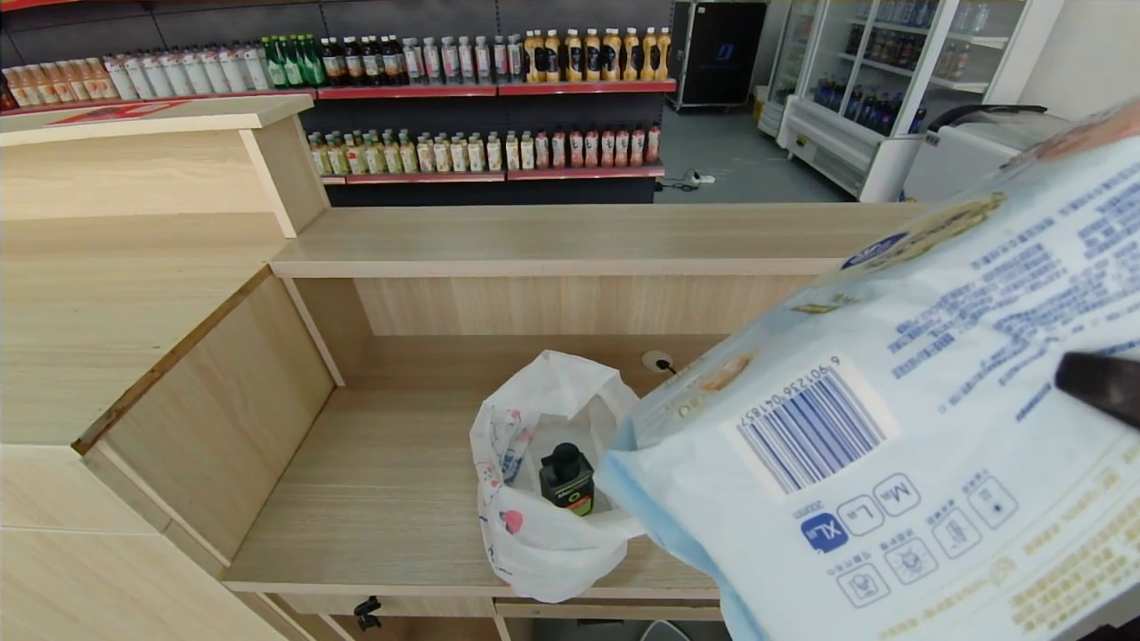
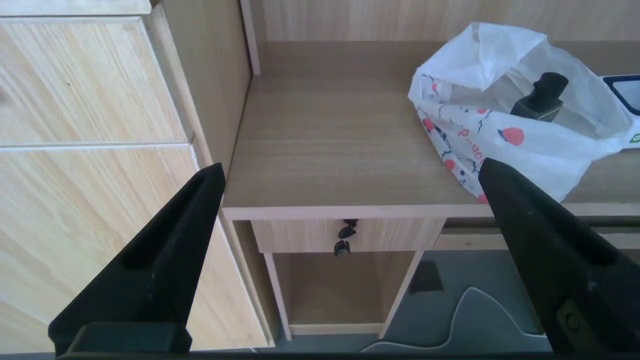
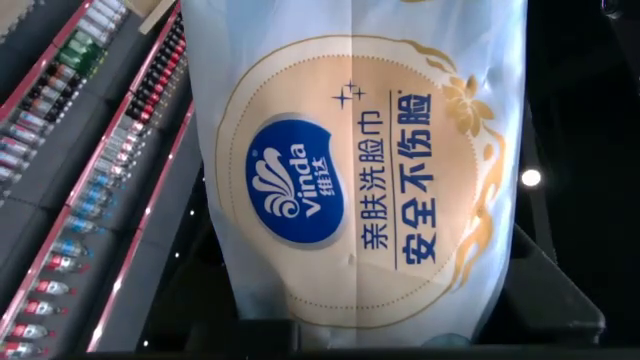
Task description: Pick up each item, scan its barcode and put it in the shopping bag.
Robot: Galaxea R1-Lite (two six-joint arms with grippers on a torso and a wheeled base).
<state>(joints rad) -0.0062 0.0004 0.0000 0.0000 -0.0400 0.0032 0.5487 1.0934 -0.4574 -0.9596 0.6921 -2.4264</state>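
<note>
Wooden desk point(image 1: 374, 481) carries the white shopping bag point(image 1: 534, 543) at its front edge, wide surface leftward, dark bottle point(image 1: 567, 478) inside; left pincer point(image 2: 352, 170) spread, right pincer point(image 1: 1095, 387) pinching a blue pack point(image 1: 891, 463).

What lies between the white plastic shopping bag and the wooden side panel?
Only bare light-wood desktop between the wooden side panel and the white plastic shopping bag; head view.
</note>
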